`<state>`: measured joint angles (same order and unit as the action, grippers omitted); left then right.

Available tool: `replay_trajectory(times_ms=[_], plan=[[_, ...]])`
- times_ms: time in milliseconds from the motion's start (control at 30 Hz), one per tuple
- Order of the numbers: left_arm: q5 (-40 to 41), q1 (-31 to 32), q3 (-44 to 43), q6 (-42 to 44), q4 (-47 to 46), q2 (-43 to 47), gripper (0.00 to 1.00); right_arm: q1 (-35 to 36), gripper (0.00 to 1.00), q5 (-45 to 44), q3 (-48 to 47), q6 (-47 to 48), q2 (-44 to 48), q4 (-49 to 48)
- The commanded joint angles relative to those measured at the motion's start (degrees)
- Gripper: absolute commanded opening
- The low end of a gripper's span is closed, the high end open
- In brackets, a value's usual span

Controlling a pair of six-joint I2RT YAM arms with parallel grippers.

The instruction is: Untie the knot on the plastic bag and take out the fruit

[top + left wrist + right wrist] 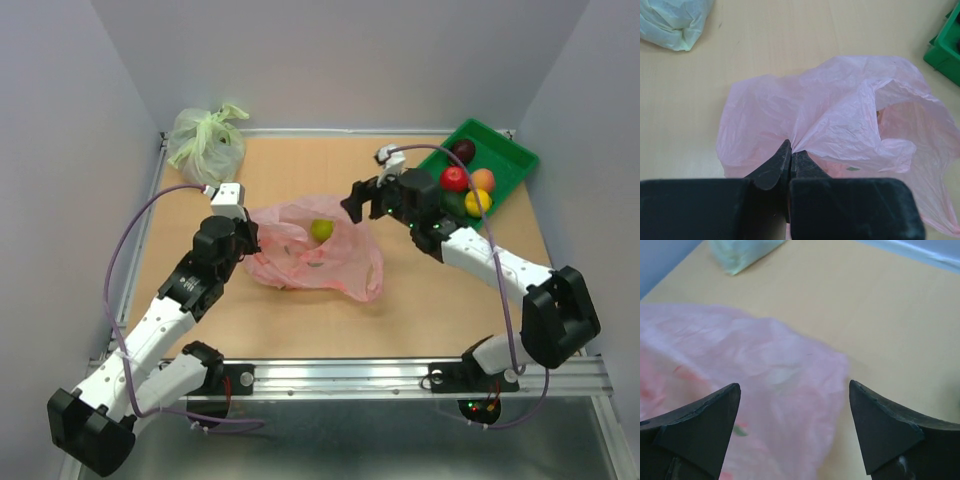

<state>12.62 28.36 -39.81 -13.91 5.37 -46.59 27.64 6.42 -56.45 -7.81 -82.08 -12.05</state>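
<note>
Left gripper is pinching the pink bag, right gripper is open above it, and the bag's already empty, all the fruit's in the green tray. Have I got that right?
Not quite: the bag is not empty. The top external view shows one yellow-green fruit lying inside the pink bag. The rest holds: the left gripper is shut on the plastic, the right gripper is open above it, and the other fruit sits in the green tray.

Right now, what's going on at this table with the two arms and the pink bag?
The left tool is shut on a gathered fold of the pink bag, pinching it. The bag lies open on the table, with one yellow-green fruit showing inside. The right tool hovers open over the bag's far edge, holding nothing. Other fruits sit in the green tray at the far right, and a tied pale green bag sits in the far left corner.
</note>
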Motion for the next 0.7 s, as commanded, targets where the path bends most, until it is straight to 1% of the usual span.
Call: replay_trajectory(times_ms=[0,33,100,200,233,333,367,500,533,633,667], plan=[[0.21,-0.50,0.70,0.99,-2.82,0.27,0.00,8.55,0.93,6.41,1.34,6.66,1.66,2.38],[0.30,-0.50,0.70,0.90,-2.82,0.18,0.00,11.97,0.91,7.37,1.69,7.19,1.32,2.65],[0.12,-0.50,0.79,0.90,-2.90,0.01,0.00,15.67,0.88,7.73,1.78,9.31,0.18,2.91],[0.12,-0.50,0.61,0.90,-2.90,-0.61,0.00,18.67,0.85,9.66,0.73,10.27,-2.11,3.61],[-0.14,-0.50,0.53,0.90,-2.90,-0.61,0.00,19.03,0.82,10.19,0.29,10.36,-3.07,3.79],[-0.40,-0.59,0.44,0.90,-2.90,-0.70,0.00,19.73,0.77,9.24,-1.73,11.06,-7.90,4.49],[-0.49,-0.59,0.44,0.90,-2.82,-0.61,0.00,19.73,0.77,7.40,-2.52,11.85,-10.35,4.58],[-0.32,-0.59,0.61,0.99,-2.90,0.01,0.00,19.73,0.75,0.19,-5.68,14.05,-15.20,4.58],[-0.32,-0.59,0.70,0.99,-2.90,0.18,0.00,19.73,0.75,-2.87,-6.39,14.58,-15.91,4.58],[-0.84,-0.50,0.88,1.25,-2.99,0.62,0.00,19.82,0.75,-6.06,-9.28,17.04,-17.75,4.50],[-0.93,-0.59,0.79,1.34,-3.17,0.80,0.00,19.74,0.75,-8.50,-9.99,18.09,-18.11,4.50]])
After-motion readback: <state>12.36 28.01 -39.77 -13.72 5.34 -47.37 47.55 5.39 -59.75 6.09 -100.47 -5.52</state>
